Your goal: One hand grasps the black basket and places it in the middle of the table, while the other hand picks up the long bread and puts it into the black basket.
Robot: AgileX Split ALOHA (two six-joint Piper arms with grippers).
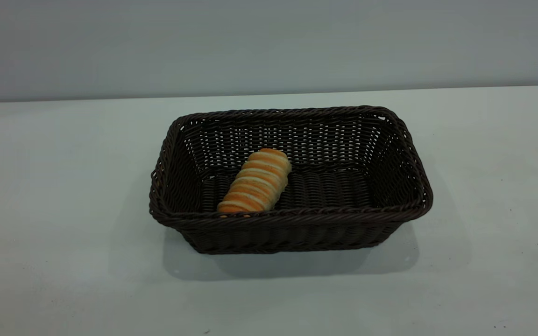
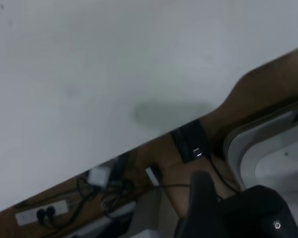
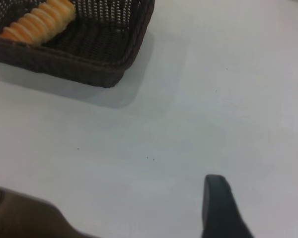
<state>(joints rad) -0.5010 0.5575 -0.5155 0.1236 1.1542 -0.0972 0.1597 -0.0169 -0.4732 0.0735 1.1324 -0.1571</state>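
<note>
The black basket (image 1: 292,219) stands in the middle of the table (image 1: 63,186). The long bread (image 1: 256,182) lies inside it at its left part, slanted, one end at the front rim. Neither gripper shows in the exterior view. In the right wrist view the basket's corner (image 3: 104,74) and the bread (image 3: 37,22) show far off. My right gripper (image 3: 260,208) is open and empty over bare table, well away from the basket. My left gripper (image 2: 228,213) is a dark shape over the table's edge, away from the basket.
In the left wrist view the table's edge (image 2: 154,139) runs slantwise, with cables, a power strip (image 2: 42,214) and a white rounded unit (image 2: 273,158) below on the floor. A grey wall (image 1: 269,42) stands behind the table.
</note>
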